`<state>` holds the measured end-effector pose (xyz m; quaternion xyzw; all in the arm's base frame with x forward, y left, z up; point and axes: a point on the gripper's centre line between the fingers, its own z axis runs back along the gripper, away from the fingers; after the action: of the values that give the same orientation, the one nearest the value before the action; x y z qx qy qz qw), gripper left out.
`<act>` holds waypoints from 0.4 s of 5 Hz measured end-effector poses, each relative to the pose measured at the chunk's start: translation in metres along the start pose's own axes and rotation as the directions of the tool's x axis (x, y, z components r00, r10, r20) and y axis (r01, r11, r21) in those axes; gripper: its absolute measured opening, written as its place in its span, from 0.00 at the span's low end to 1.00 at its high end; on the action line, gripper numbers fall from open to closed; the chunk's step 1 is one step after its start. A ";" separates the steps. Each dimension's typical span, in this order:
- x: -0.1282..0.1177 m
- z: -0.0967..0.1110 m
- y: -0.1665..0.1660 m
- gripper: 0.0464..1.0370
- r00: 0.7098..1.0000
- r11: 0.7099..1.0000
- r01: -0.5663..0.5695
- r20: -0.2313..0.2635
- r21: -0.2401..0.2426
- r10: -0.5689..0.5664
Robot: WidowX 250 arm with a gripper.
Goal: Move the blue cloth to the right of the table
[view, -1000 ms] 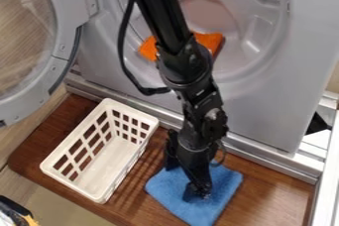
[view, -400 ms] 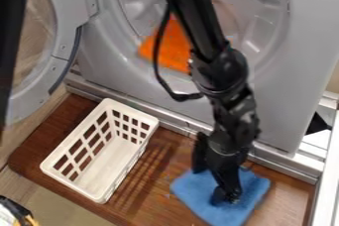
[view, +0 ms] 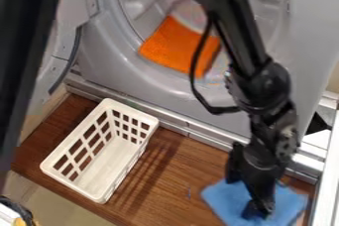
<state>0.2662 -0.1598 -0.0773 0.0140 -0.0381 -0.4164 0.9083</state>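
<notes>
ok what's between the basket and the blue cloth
In the camera view, just brown table, with a shadow by the basket and a small bluish mark near the cloth.

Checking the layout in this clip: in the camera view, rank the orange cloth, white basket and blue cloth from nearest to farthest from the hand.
1. Blue cloth: right under the hand, toward the picture's lower right.
2. White basket: on the wooden surface, to the picture's left.
3. Orange cloth: up in the round opening behind.
</notes>
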 end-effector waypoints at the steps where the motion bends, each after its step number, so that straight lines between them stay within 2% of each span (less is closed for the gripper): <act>1: 0.011 0.002 -0.015 0.96 0.998 0.999 0.054 0.014 -0.009 -0.053; 2: 0.015 0.003 -0.020 0.96 0.996 0.997 0.083 0.018 -0.010 -0.083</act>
<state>0.2604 -0.1848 -0.0747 0.0068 -0.0434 -0.4540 0.8899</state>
